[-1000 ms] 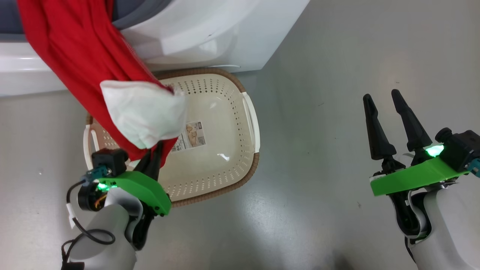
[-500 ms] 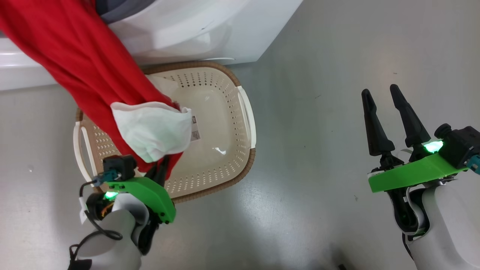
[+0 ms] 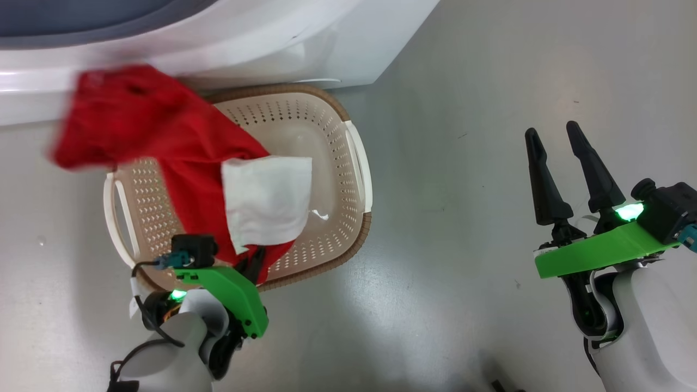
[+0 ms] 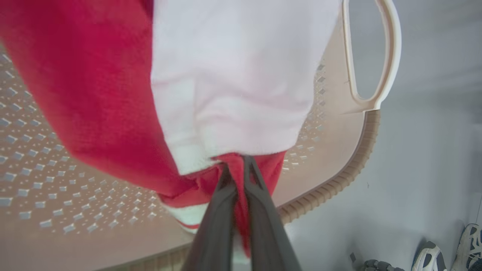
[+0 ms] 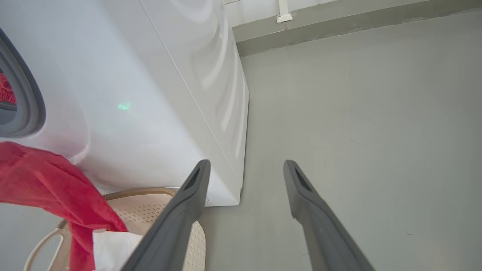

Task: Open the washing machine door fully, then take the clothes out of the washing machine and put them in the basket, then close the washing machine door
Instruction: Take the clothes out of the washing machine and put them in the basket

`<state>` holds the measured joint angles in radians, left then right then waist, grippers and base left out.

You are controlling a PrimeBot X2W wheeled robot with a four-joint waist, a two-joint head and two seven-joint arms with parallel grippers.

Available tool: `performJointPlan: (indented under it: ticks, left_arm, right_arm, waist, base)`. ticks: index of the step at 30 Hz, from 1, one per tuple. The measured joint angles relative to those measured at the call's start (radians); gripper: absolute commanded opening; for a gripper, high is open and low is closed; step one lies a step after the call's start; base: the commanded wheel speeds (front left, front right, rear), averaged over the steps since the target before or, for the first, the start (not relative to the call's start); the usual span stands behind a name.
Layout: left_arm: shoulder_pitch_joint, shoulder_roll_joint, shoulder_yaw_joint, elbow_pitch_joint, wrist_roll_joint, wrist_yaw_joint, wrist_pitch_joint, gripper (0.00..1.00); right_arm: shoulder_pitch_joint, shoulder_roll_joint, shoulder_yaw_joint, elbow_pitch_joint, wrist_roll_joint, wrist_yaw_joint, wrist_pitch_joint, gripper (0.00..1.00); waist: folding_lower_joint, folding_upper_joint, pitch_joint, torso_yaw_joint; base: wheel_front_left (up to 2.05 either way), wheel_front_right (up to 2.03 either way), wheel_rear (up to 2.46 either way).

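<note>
Since a second ago the clothes (image 3: pixel 179 147) have come free of the washing machine (image 3: pixel 305 49) and hang over the basket (image 3: pixel 360 163).
The left gripper (image 3: pixel 251 260) pinches the red cloth above the near rim, fingers pressed together on it. The far end reaches past the far left rim, so a release now could, I think, leave it on the floor (image 3: pixel 463 245). The right gripper (image 3: pixel 552 132), fingers spread and empty, is well apart over open floor; the machine stands just behind the basket.
</note>
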<state>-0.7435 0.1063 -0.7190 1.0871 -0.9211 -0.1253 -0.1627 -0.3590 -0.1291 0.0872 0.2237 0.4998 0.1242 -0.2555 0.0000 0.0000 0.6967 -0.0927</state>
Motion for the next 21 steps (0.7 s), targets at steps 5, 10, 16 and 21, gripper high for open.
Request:
performJointPlan:
  ticks: [5,10,16,21]
  left_arm:
    - [-0.003,0.011,-0.032,0.006,-0.043,0.000,-0.017,0.00]
    - [-0.037,0.021,-0.043,0.034,-0.058,0.000,-0.061,0.00]
    - [-0.059,0.030,-0.046,0.058,-0.078,0.000,-0.081,0.47]
    - [-0.062,0.030,-0.039,0.067,-0.081,0.000,-0.087,1.00]
  right_arm:
    - [0.000,0.001,0.000,0.000,0.000,0.000,0.000,1.00]
    - [-0.015,0.002,0.001,0.000,0.000,0.000,0.000,1.00]
    - [-0.020,0.002,0.002,-0.002,0.000,0.000,0.000,1.00]
    - [-0.020,0.002,0.004,-0.002,0.000,0.000,0.000,1.00]
  waist:
    - [0.0000,0.0000,0.002,-0.002]
    - [0.0000,0.0000,0.005,-0.005]
    - [0.0000,0.0000,0.009,-0.004]
    - [0.0000,0.0000,0.008,-0.003]
  base:
    - [0.00,0.00,0.00]
    - [0.00,0.00,0.00]
    - [0.00,0.00,0.00]
    - [0.00,0.00,0.00]
